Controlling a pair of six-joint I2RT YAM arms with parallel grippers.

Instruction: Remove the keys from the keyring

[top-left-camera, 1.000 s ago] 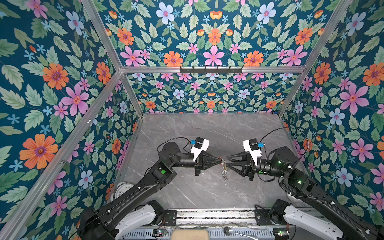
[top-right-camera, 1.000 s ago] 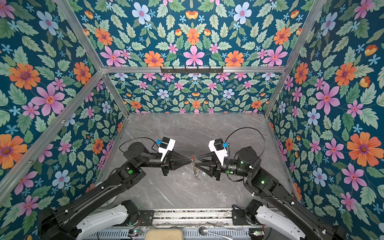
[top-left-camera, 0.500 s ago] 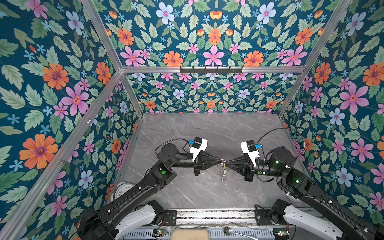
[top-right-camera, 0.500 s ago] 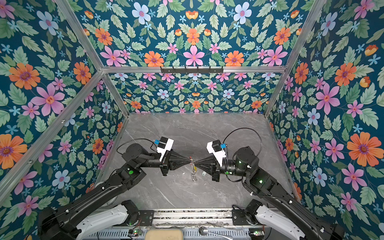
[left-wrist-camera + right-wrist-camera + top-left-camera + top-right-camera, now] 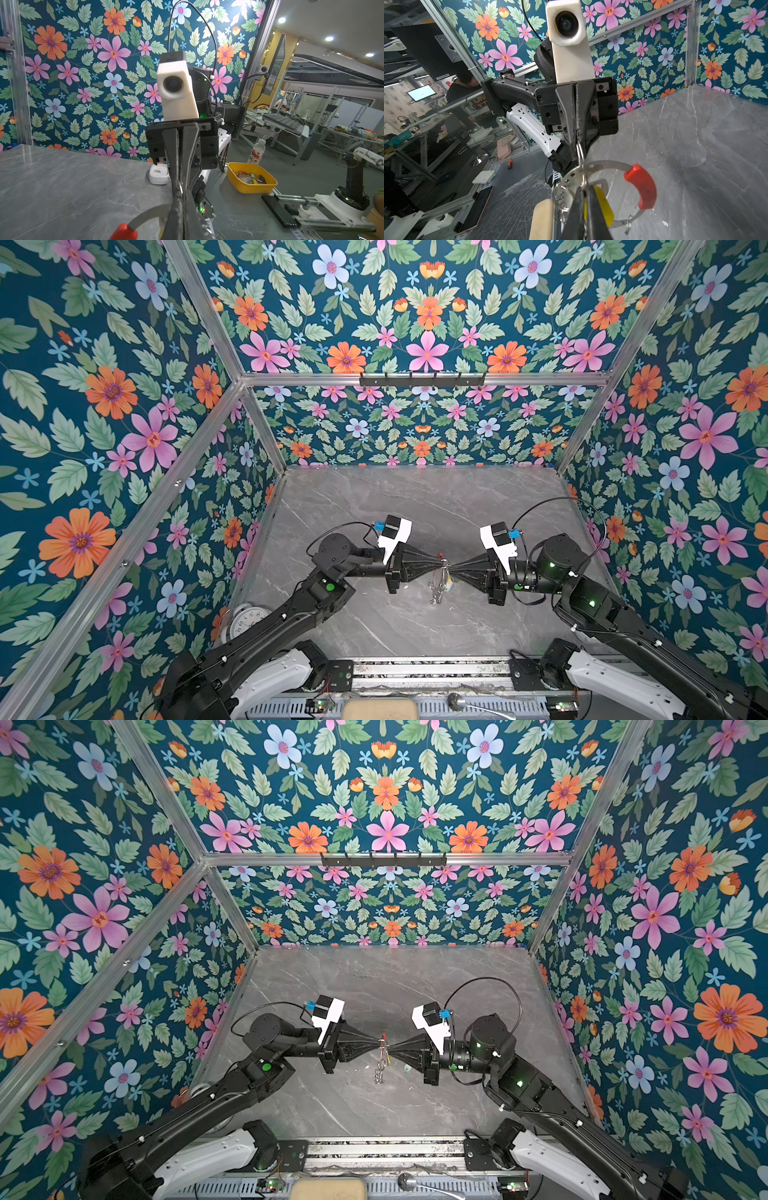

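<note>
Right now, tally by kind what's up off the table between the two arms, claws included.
claws: 2, left claw and right claw
keyring: 1
key tags: 2, yellow tag and pale tag
total: 5

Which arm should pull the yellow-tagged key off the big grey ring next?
Probably the right. The right gripper is pinched on the yellow-tagged silver key, while the left gripper holds the grey-and-red C-shaped keyring steady by a small wire ring.
</note>
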